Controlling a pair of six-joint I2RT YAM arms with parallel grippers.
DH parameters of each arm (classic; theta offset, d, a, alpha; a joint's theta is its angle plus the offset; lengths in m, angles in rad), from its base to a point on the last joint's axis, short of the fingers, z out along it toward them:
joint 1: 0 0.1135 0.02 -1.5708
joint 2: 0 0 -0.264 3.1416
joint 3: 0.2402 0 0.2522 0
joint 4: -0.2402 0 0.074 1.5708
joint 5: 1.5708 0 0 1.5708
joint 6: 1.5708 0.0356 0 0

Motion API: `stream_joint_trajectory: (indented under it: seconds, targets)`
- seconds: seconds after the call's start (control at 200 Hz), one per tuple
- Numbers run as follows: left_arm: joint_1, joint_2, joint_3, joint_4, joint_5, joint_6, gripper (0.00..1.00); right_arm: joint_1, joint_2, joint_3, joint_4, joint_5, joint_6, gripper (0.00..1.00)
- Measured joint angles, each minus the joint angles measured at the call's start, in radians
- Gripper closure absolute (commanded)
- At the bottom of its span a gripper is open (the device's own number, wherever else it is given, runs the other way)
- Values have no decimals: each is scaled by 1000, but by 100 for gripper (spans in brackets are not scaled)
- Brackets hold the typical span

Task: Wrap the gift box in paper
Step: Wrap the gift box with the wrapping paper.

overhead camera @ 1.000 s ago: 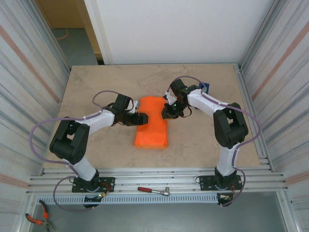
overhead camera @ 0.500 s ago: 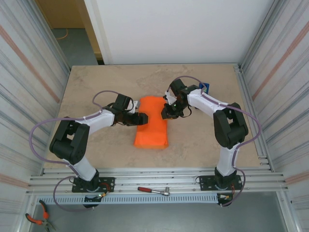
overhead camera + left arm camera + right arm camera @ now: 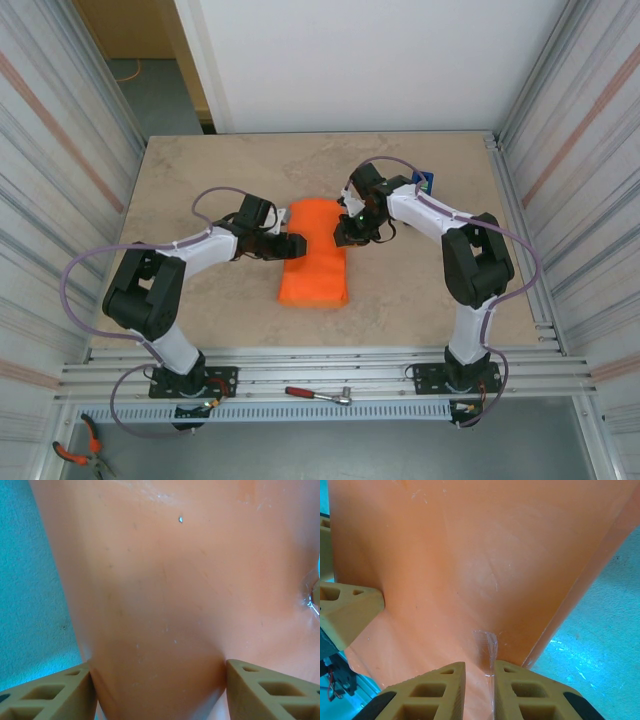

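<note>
Change since the earlier frame is slight. The near end of the paper (image 3: 313,270) sits where it did, and the right gripper (image 3: 346,234) has stayed in place. The left arm has not visibly shifted.

Left side: the left gripper (image 3: 291,246) reaches in sideways at the left edge of the paper. Its jaws stand wide and straddle the paper-covered bulk, which fills the gap and touches both fingers (image 3: 55,692). This is a grasp across the parcel, judged to steady it while the other side is worked.

Centre: the paper lies folded into a long parcel at the middle of the table (image 3: 200,180), between the 2 grippers. The gift box is covered by it and is judged to be inside the fold.

Right side: the right gripper bears on the far right edge of the paper. Its jaws are drawn almost together, and a strip of clear tape (image 3: 486,647) runs into the slit. Whether they pinch it or merely press it down, I cannot tell. Judged purpose: fixing the seam. The blue tape dispenser (image 3: 425,182) stands behind this arm, apart from the paper.

Views: the overhead view gives the layout and the dispenser, but not the tape. The right wrist view adds the tape and 1 finger of the left gripper against the paper. The left wrist view confirms contact on both fingers.
</note>
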Motion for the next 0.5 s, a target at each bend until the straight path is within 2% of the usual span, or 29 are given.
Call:
stream_joint_trajectory:
  seconds: [0.501]
  targets:
    - [-1, 0, 0, 1, -1, 0, 39, 27, 0, 24, -27, 64, 0, 72]
